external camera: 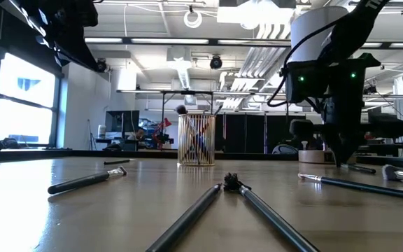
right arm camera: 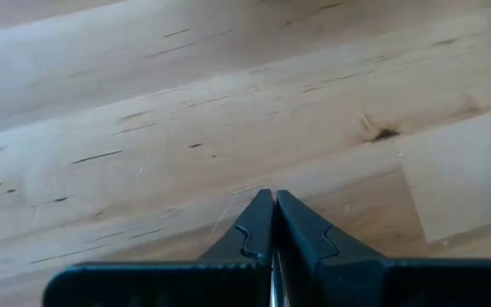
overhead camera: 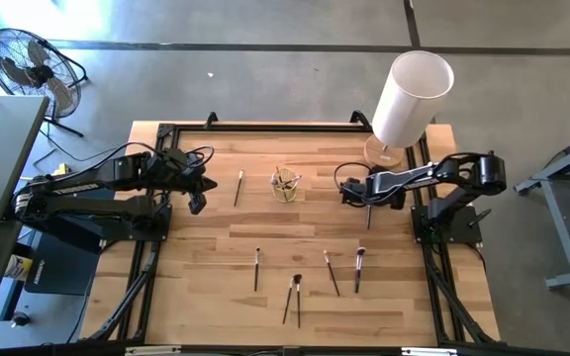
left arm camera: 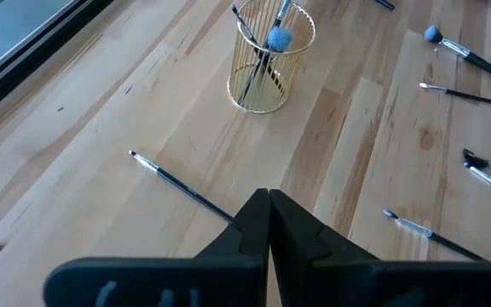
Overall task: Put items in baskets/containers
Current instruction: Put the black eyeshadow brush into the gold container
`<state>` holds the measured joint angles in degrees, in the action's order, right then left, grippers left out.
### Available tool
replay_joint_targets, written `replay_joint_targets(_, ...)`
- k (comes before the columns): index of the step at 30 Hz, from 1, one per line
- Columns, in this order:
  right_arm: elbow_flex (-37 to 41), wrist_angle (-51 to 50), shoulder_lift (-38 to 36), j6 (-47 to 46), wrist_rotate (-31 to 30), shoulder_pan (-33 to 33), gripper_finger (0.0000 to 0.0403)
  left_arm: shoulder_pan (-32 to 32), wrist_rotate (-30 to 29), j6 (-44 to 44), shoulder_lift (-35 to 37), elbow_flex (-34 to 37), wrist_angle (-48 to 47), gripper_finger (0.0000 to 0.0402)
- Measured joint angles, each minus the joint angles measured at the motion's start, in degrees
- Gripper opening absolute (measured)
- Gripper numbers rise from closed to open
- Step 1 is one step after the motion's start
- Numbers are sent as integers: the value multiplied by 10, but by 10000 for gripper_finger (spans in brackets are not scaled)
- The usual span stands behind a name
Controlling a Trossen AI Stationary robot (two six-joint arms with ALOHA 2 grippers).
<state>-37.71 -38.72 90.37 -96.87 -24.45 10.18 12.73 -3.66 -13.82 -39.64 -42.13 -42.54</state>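
Note:
A round yellowish cup [overhead camera: 285, 185] [external camera: 196, 138] [left arm camera: 271, 60] stands upright toward the far middle of the table, with several brushes inside. One brush [overhead camera: 238, 188] [left arm camera: 186, 188] lies flat left of the cup. My left gripper [overhead camera: 198, 203] [left arm camera: 268, 200] is shut and hovers just left of that brush, touching nothing. My right gripper [overhead camera: 352, 193] [external camera: 341, 157] [right arm camera: 273, 205] is right of the cup, low over the wood, shut on a thin brush [overhead camera: 368, 218]. Several more brushes [overhead camera: 256, 269] [overhead camera: 293, 297] [overhead camera: 332, 272] [overhead camera: 359, 267] lie flat on the near half. My right gripper pinches a thin brush between its two fingers; a narrow silvery strip of it [right arm camera: 273, 286] shows between them. The fingers point down from above. In the high view the dark handle [overhead camera: 368, 222] runs from the gripper toward the near edge. Whether it is lifted clear, I cannot tell.
A big white cylinder [overhead camera: 409, 99] on a round wooden base stands at the far right corner, close behind the right arm. Dark rails [overhead camera: 265, 127] border the table's sides. Bare wood lies between the cup and the near brushes. A fan [overhead camera: 28, 64] stands on the floor.

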Motion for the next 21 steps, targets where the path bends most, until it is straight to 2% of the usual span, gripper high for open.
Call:
replay_joint_targets(5, -20, -2, -23, 33, 22, -15, 2, 0, 0, 0, 0, 0, 0, 1)
replay_joint_targets(13, -33, 78, -106, 175, -113, -67, 1, 0, -2, 0, 0, 0, 0, 1)
replay_joint_targets(17, -34, 219, -140, 316, -202, -96, 1, 0, -2, 0, 0, 0, 0, 1)
replay_joint_targets(21, -34, 438, -151, 546, -270, -117, 1, 0, -4, 0, 0, 0, 1, 1)
